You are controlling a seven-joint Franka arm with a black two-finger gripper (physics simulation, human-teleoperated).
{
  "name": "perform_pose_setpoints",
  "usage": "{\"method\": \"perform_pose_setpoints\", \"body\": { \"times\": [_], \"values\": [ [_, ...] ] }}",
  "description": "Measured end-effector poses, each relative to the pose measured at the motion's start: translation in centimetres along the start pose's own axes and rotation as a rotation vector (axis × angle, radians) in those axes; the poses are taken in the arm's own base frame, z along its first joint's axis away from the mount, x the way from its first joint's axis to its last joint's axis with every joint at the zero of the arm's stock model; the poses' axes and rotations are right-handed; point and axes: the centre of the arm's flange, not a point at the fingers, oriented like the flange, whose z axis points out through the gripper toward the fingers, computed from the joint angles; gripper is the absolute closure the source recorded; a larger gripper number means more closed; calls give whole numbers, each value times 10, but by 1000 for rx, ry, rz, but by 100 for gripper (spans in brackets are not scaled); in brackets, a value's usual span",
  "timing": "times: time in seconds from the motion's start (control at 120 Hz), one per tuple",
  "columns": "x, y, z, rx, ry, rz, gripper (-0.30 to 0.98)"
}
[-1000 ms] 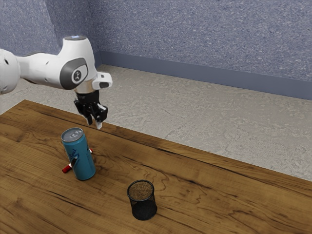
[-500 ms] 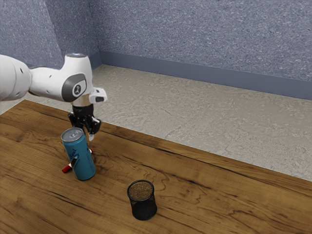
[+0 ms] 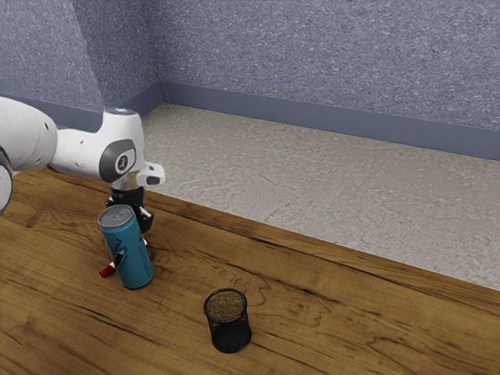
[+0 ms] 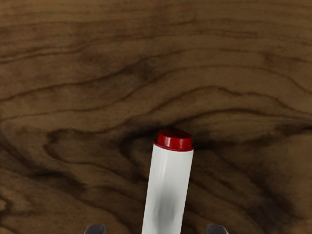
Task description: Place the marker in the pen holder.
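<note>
Wrist view: marker [image 4: 168,187] lies between parted jaws, touching neither.

And it's the can [image 3: 134,262] blocking the marker's [image 3: 107,270] middle in the exterior view! Lower parts of the gripper [image 3: 139,209] vanish behind it too, on its far side. The arm [image 3: 27,141] runs out of frame at the exterior view's left. Now the wrist view: its edge crops the marker's body and both fingertips [image 4: 95,229]!
</note>
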Motion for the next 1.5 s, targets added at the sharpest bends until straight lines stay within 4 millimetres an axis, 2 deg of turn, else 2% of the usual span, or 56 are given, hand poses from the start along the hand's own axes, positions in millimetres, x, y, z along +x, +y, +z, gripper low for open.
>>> {"method": "perform_pose_setpoints", "body": {
  "times": [0.233, 0.5, 0.7, 0.8, 0.85, 0.9, 1.0, 1.125, 1.225, 1.267, 1.3, 1.4, 1.5],
  "values": [
    [3, 0, 18, -4, -13, 37, 48],
    [6, 1, 29, -7, -17, 65, 48],
    [5, -3, 37, -10, -25, 71, 66],
    [8, -4, 29, 0, -10, 77, 72],
    [8, -4, 14, 8, 14, 78, 74],
    [6, -7, -10, 18, 50, 76, 76],
    [-11, -13, -94, 45, 167, 65, 78],
    [-61, -17, -212, 80, 315, 48, 79],
    [-102, -11, -273, 90, 376, 48, 79],
    [-117, -5, -289, 89, 386, 54, 79],
    [-126, 6, -293, 84, 381, 73, 79],
    [-135, 55, -291, 68, 347, 161, 79],
    [-135, 92, -274, 55, 292, 232, 79]
  ]
}}
